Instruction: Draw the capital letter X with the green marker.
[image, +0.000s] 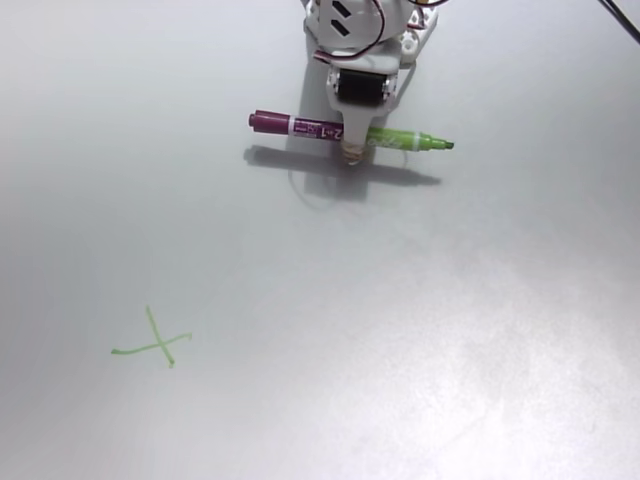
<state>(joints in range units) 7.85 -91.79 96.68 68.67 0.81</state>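
In the fixed view the green marker (350, 132) lies level across the top middle, its magenta half to the left and its light-green half and tip to the right. My white gripper (354, 150) comes down from the top edge and is shut on the marker at its middle. The marker casts a shadow just below it, so it seems to hover slightly above the surface. The capital letter X (156, 343), two thin crossed light-green lines, is drawn on the white surface at the lower left, far from the marker.
The white drawing surface (420, 330) fills the view. A dark cable (622, 20) crosses the top right corner. Red and dark wires run on the arm at the top edge.
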